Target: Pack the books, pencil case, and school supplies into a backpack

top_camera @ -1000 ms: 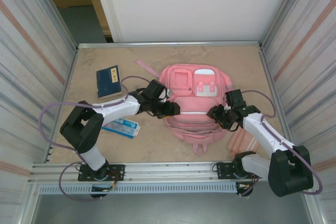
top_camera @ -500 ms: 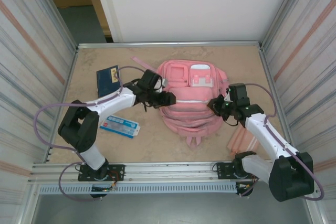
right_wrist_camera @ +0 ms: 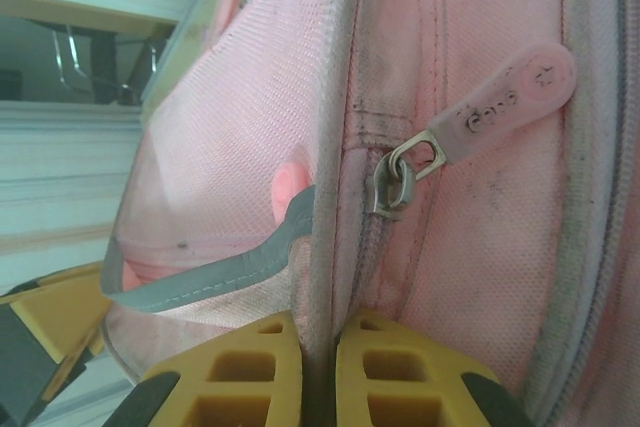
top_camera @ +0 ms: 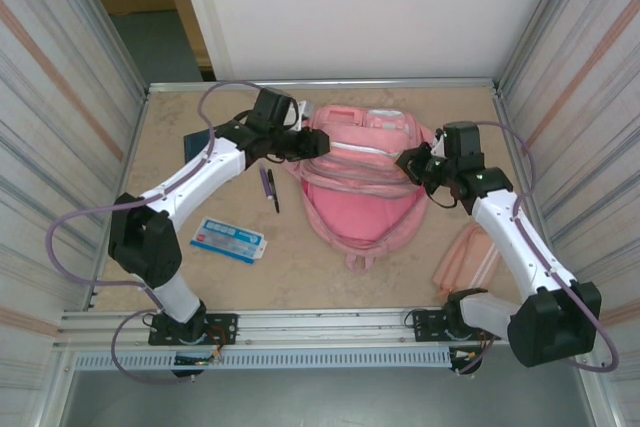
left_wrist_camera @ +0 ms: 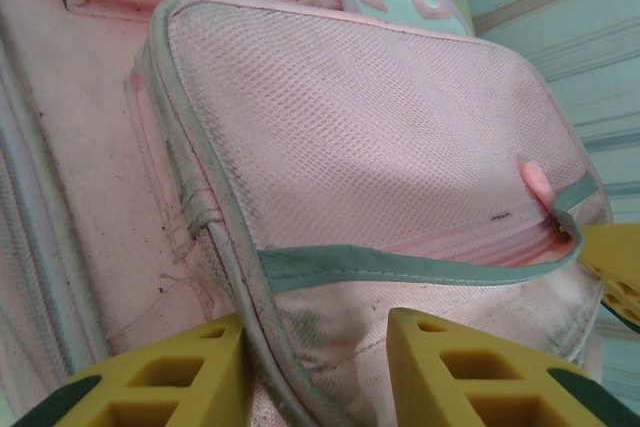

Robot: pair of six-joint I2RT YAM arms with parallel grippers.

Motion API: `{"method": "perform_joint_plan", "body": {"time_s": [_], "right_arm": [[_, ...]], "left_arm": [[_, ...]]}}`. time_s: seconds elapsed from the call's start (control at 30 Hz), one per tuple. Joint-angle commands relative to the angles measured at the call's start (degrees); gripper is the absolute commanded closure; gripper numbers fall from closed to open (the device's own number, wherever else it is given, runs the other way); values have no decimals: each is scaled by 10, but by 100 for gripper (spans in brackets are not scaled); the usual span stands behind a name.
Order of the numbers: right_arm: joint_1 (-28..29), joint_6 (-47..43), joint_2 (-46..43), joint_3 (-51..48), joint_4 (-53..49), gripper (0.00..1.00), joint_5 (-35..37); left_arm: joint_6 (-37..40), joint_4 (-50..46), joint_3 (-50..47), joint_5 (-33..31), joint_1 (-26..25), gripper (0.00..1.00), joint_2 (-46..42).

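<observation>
Book [top_camera: 193, 144] partly behind left arm [top_camera: 190, 183]

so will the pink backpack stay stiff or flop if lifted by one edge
Probably floppy: the backpack lies creased and sagging, so it should drape from any pinch. It looks bulky, but likely light. The right gripper is shut on its piped seam, which should resist slipping.
</observation>
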Motion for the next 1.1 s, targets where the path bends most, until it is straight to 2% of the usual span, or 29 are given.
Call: {"method": "perform_joint_plan", "body": {"time_s": [0.0, 0.07, 0.13, 0.33, 0.6, 0.9, 1.07], "right_arm": [[7, -21, 10, 54, 55, 100, -61], [7, -26, 14, 54, 96, 100, -85], [7, -34, 17, 61, 113, 100, -94], [8, -70, 17, 79, 94, 100, -74], [8, -107, -1, 65, 75, 100, -45], [8, -126, 1, -53, 79, 100, 31], [8, -131, -11, -87, 73, 100, 53]], "left_arm": [[13, 42, 38, 75, -10, 63, 0], [31, 51, 44, 90, -10, 64, -1], [39, 50, 51, 78, -10, 64, -1], [59, 77, 59, 70, -9, 65, 2], [75, 84, 75, 66, -13, 66, 46], [57, 61, 58, 63, -15, 60, 117], [59, 66, -23, 11, -16, 55, 59]]}}
